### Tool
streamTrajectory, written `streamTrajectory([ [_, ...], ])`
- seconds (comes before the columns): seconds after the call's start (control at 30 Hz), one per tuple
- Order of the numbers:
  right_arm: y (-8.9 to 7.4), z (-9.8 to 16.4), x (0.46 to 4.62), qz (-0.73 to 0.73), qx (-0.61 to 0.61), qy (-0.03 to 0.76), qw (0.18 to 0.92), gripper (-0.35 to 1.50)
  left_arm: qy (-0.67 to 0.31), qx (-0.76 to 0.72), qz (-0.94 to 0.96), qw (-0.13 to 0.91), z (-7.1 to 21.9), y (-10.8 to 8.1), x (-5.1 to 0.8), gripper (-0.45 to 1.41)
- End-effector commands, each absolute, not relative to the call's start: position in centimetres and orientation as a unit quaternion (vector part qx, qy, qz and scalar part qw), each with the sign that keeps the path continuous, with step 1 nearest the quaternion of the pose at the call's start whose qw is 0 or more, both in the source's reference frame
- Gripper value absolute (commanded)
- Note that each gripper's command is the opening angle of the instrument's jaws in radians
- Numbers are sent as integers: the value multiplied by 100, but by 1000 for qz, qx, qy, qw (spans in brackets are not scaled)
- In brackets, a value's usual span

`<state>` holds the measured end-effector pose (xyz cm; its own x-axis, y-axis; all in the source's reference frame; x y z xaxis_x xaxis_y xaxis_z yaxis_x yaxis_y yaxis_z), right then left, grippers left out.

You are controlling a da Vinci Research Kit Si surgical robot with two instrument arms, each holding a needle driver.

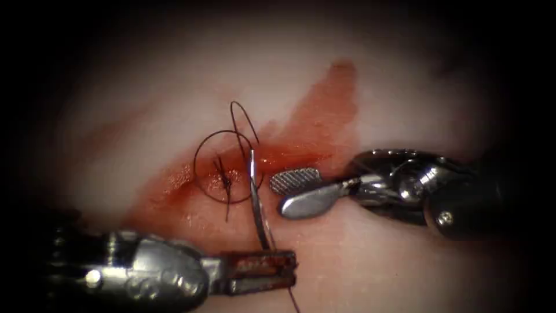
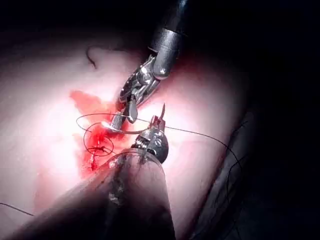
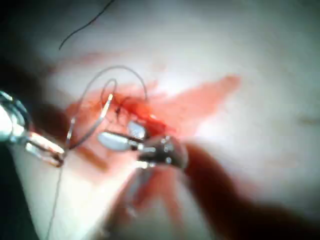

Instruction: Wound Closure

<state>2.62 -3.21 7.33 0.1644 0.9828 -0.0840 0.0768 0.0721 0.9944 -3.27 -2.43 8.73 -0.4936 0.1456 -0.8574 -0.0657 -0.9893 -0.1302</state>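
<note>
The left arm's tool (image 1: 263, 269) enters from the endoscope view's lower left, its jaws pressed together on the needle (image 1: 256, 197) near the needle's lower end; the jaws carry smears of red fluid (image 1: 313, 130); the same tool (image 2: 159, 121) and needle (image 2: 131, 131) are seen in the left wrist view, and again in the right wrist view, tool (image 3: 47, 149) and needle (image 3: 90, 131).

The needle rises from the jaws toward the cut (image 1: 231, 174); its upper end lies at the cut's lower edge, just right of the knot (image 1: 223, 174); whether the tip sits in the tissue (image 1: 405, 87) cannot be told.

The thread (image 1: 200, 153) forms a round loop about the knot, with a narrower loop standing above it; short dark ends hang below the knot; a further strand runs down from the left tool's jaws to the frame's lower edge.

The red fluid spreads along the cut and up to the right.

The right arm's tool (image 1: 298, 191) comes in from the right; its jaws are spread and grip nothing; the tips lie just right of the needle and close beside the cut; it is also seen in the left wrist view (image 2: 124, 114) and the right wrist view (image 3: 122, 136).
</note>
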Motion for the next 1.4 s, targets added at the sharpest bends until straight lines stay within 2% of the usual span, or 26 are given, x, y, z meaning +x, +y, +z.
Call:
streamTrajectory([
  [0.03, -321, 734, 269, 423, 535, 495, 539, 41, -42, -499, 863, 59, 880, -248, -333, -45],
  [0.17, -319, 735, 269, 426, 535, 495, 536, 29, -43, -499, 864, 57, 882, -248, -333, -45],
  [0.3, -321, 734, 271, 437, 555, 495, 506, 29, -44, -498, 864, 57, 882, -248, -333, -45],
  [0.8, -327, 734, 281, 442, 554, 490, 507, 31, -45, -497, 865, 57, 880, -249, -336, -45],
  [1.1, -334, 742, 283, 443, 552, 474, 524, 71, -46, -497, 865, 58, 876, -249, -338, -45],
  [1.27, -337, 739, 287, 440, 558, 471, 523, 73, -46, -497, 865, 58, 876, -249, -338, -45],
  [1.4, -344, 735, 297, 428, 578, 467, 515, 59, -48, -495, 865, 61, 876, -250, -339, -45],
])
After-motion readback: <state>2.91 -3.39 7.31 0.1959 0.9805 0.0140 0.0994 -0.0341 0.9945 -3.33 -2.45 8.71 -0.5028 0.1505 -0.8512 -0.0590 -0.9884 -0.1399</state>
